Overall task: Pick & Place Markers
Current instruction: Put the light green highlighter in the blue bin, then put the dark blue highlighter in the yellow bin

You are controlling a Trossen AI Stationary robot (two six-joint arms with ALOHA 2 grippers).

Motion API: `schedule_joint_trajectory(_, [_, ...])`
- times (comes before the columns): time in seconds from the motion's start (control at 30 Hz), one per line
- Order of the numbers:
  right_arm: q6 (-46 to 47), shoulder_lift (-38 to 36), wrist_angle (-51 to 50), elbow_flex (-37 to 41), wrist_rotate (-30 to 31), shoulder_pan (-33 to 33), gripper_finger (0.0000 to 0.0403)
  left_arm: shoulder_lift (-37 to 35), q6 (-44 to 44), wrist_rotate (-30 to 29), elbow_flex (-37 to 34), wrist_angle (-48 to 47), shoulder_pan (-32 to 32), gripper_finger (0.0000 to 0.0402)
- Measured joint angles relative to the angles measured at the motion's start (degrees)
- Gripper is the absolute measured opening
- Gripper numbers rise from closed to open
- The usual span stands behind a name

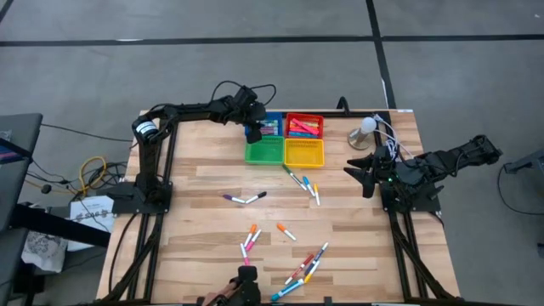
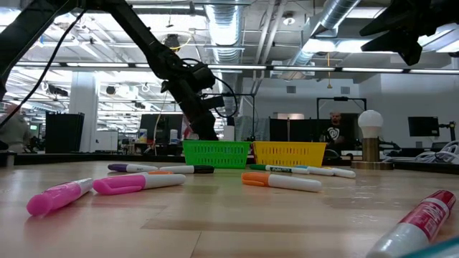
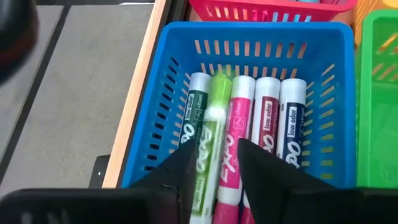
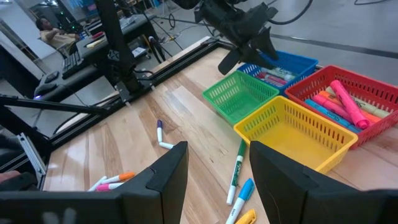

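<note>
Left gripper (image 3: 211, 171) is held over the blue slotted plastic tray (image 3: 155, 118), fingers parted astride a light-green-capped white marker (image 3: 211, 134) lying among four others; grip cannot be told.

Stuff you can't really make out here: in the left wrist view the lower ends of the markers (image 3: 242, 130) in the blue tray (image 3: 155, 118) are covered by the left gripper (image 3: 214, 165) fingers, and the red tray (image 3: 267, 9) and green tray (image 3: 376, 93) are chopped off by the frame edges. From the low view, a pink marker (image 2: 61, 195) up close is blurry, and the tray contents sit hidden behind the walls. Overhead, marker labels are too tiny to read.
</note>
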State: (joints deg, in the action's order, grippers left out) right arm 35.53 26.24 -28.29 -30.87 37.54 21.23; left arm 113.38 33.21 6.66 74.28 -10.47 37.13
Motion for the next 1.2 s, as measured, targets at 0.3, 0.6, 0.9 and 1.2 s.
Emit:
schedule_joint_trajectory(0.3, [0.0, 0.0, 0.0, 0.0, 0.0, 0.0, 0.0162, -2.6, 0.0, -5.5, -0.1, 0.3, -0.8, 0.0159])
schedule_joint_trajectory(0.6, [0.0, 0.0, 0.0, 0.0, 0.0, 0.0, 0.0162, -19.2, -9.6, -5.6, -0.1, 0.4, -6.9, 0.0156])
schedule_joint_trajectory(0.9, [0.0, 0.0, 0.0, 0.0, 0.0, 0.0, 0.0162, -34.3, -25.0, -1.6, -0.1, -1.0, -14.3, 0.0150])
schedule_joint_trajectory(1.2, [0.0, 0.0, 0.0, 0.0, 0.0, 0.0, 0.0162, -43.8, -34.9, -1.3, -2.3, -1.9, -24.2, 0.0150])
